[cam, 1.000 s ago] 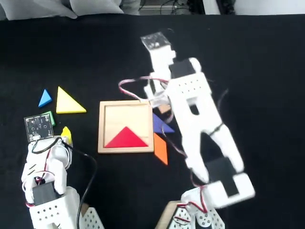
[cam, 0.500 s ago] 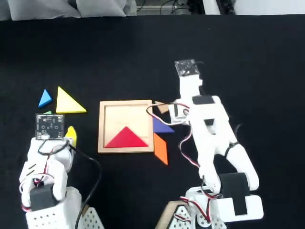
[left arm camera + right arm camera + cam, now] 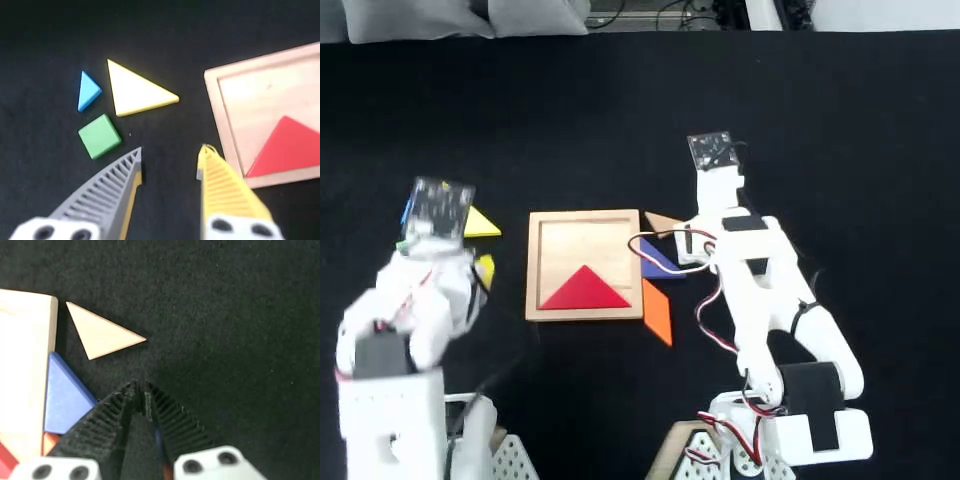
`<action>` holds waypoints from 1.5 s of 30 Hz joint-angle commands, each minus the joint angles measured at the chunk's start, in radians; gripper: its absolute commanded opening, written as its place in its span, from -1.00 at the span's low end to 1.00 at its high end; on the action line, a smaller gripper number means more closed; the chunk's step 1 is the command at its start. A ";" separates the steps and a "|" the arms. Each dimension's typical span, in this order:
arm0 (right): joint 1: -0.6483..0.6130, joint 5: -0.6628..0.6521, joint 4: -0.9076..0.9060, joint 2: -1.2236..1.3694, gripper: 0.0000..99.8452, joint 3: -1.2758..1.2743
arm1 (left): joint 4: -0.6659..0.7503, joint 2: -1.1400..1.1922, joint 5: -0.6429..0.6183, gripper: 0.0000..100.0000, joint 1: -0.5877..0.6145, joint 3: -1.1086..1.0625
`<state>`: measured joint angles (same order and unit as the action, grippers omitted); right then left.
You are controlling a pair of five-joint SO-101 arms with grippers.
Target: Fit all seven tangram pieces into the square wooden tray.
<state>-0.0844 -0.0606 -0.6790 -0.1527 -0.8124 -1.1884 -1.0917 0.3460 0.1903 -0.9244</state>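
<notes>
The square wooden tray (image 3: pixel 570 238) lies mid-table with a red triangle (image 3: pixel 584 289) in its near half. Just off its right edge lie a tan triangle (image 3: pixel 663 222), a dark blue triangle (image 3: pixel 658 259) and an orange parallelogram (image 3: pixel 658 312). My right gripper (image 3: pixel 141 386) is shut on nothing, above the cloth beside the tan triangle (image 3: pixel 100 335) and the dark blue triangle (image 3: pixel 65 395). My left gripper (image 3: pixel 171 152) is open over the cloth between the green square (image 3: pixel 100 136) and the tray (image 3: pixel 225 95). Beyond it lie the yellow triangle (image 3: pixel 132 92) and a light blue triangle (image 3: pixel 88 91).
Black cloth covers the table. The left arm (image 3: pixel 415 300) hides part of the yellow triangle (image 3: pixel 482 226) in the high view. The right arm (image 3: pixel 750 270) stands to the right of the tray. Open cloth lies to the far right and along the back.
The right arm has come down and shifted slightly beside the tray's far right corner. The left arm has lifted and leaned forward toward the yellow triangle.
</notes>
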 commanded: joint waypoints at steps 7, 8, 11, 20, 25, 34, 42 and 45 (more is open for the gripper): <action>0.017 -0.006 0.020 -0.048 -0.98 0.005 | 0.012 0.540 0.038 -0.62 0.015 0.450; 0.017 -0.006 0.020 -0.048 -0.98 0.005 | 0.017 0.582 0.060 -0.62 0.016 0.479; 0.017 -0.008 0.020 -0.048 -0.98 0.005 | 0.037 0.701 0.094 -0.62 0.033 0.567; 0.017 -0.009 0.074 -0.048 -0.98 -0.016 | 0.057 1.074 0.098 -0.83 0.048 0.846; 0.017 -0.009 0.074 -0.048 -0.98 -0.016 | 0.055 1.304 0.097 -0.88 0.045 1.026; 0.018 -0.012 0.075 -0.048 -0.98 -0.016 | 0.055 1.683 0.097 -0.94 0.048 1.345; 0.018 -0.014 0.075 -0.048 -0.98 -0.016 | 0.049 1.903 0.097 -0.94 0.056 1.570; 0.018 -0.014 0.075 -0.048 -0.98 -0.016 | 0.051 1.950 0.097 -0.94 0.071 1.630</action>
<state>-0.0767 -0.0652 -0.6237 -0.1527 -0.8309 -1.1469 0.8523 0.4350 0.2348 0.6022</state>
